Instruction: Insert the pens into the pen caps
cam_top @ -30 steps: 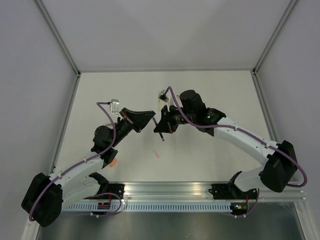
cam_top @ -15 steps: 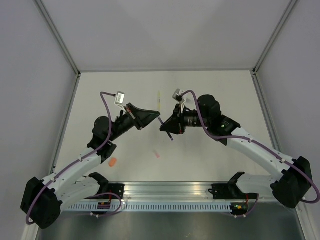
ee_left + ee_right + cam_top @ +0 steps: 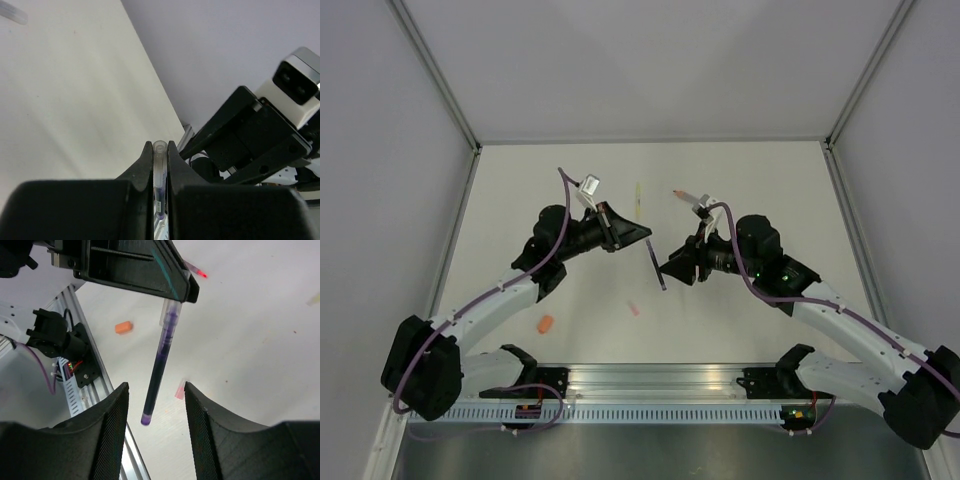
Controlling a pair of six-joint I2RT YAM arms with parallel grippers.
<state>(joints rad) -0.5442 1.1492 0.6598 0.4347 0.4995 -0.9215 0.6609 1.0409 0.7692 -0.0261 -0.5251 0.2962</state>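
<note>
One: Both grippers were to be logged. How were they found?

Two: The left gripper was found clamped on one end of the dark purple pen, which was held out in the air above the table. The right gripper was found open, its jaws set either side of the pen without contact — nothing was held.

One: What faults were anticipated?

Two: Pivoting or slipping was judged likely, the pen being gripped at one end only. It could also be knocked by the right fingers. The pale pink cap and orange block were seen lying loose on the table — either could be pushed away if approached off-axis.
</note>
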